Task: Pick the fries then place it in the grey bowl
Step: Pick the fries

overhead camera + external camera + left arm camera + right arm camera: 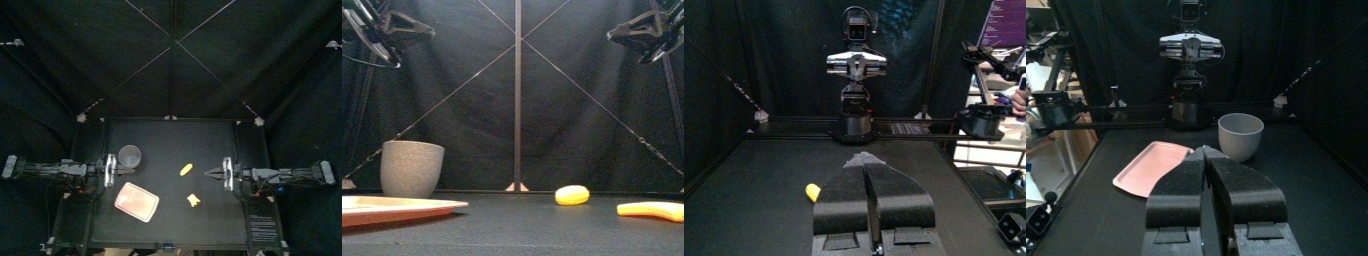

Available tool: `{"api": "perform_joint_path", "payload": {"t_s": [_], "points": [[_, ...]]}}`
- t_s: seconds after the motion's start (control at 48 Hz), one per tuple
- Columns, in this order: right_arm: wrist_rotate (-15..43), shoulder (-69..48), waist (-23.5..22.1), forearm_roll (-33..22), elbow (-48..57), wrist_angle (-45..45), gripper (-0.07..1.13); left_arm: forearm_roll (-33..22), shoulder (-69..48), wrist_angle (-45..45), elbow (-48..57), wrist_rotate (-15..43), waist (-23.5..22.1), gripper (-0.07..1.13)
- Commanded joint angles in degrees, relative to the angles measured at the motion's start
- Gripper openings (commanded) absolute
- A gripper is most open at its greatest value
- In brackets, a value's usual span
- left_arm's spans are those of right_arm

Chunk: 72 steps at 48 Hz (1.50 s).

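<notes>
both the left pincer (871, 162) and right pincer (1209, 153) sit pressed together; fries (653, 210) partly cut off.

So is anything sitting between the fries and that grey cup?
Nothing visible does. Bare table lies between the fries and the grey bowl; the pink tray and another yellow toy sit off to either side.

Dim, even light from above, black curtains (80, 60) swallowing it, soft sheen across the table (764, 180), faint shadows
</notes>
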Motion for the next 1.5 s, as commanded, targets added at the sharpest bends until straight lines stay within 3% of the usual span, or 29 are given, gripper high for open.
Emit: {"api": "perform_joint_path", "payload": {"t_s": [0.021,0.146,0.188,0.292,0.375,0.458,0.667,0.729,1.0,1.208,1.354,1.5], "points": [[2.0,2.5,-0.1,2.8,-0.5,0.4,0.02,0.4,0.9,-0.4,-3.0,0.1,0.7,-0.07],[7.1,7.7,-0.9,11.9,-2.2,7.0,0.03,0.3,1.1,-0.4,-3.2,0.0,1.1,-0.01],[8.1,10.3,-3.3,13.4,-3.1,11.4,0.03,0.3,1.2,-0.5,-3.2,0.0,1.1,0.00],[8.4,15.6,-8.0,13.1,-4.4,19.9,0.06,0.4,2.1,-0.5,-3.1,0.1,1.1,0.01],[8.4,18.8,-10.8,12.3,-4.9,23.9,0.15,0.4,3.3,-0.5,-3.0,0.1,1.1,0.01],[8.4,21.2,-12.7,11.5,-5.4,25.1,0.31,0.4,4.3,-0.5,-3.2,0.1,1.1,0.01],[8.7,21.6,-14.7,9.7,-7.9,26.8,0.97,0.5,5.7,-0.5,-3.1,0.1,1.3,0.01],[8.7,21.4,-14.8,9.7,-8.6,28.3,1.09,0.4,5.8,-0.5,-2.9,0.1,1.4,0.01],[9.1,22.2,-13.4,14.9,-13.9,46.0,1.03,0.5,5.8,-0.5,-2.6,0.1,1.7,0.01],[13.5,22.5,-13.0,17.8,-15.8,71.6,1.03,0.4,5.7,-0.5,-2.5,0.1,3.0,0.01],[22.2,23.2,-12.7,17.2,-16.0,85.2,1.02,0.5,5.8,-0.6,-2.4,0.1,3.7,0.01],[34.5,22.4,-9.3,11.3,-16.5,83.0,1.02,0.4,5.8,-0.6,-1.6,0.1,4.1,0.01]]}}
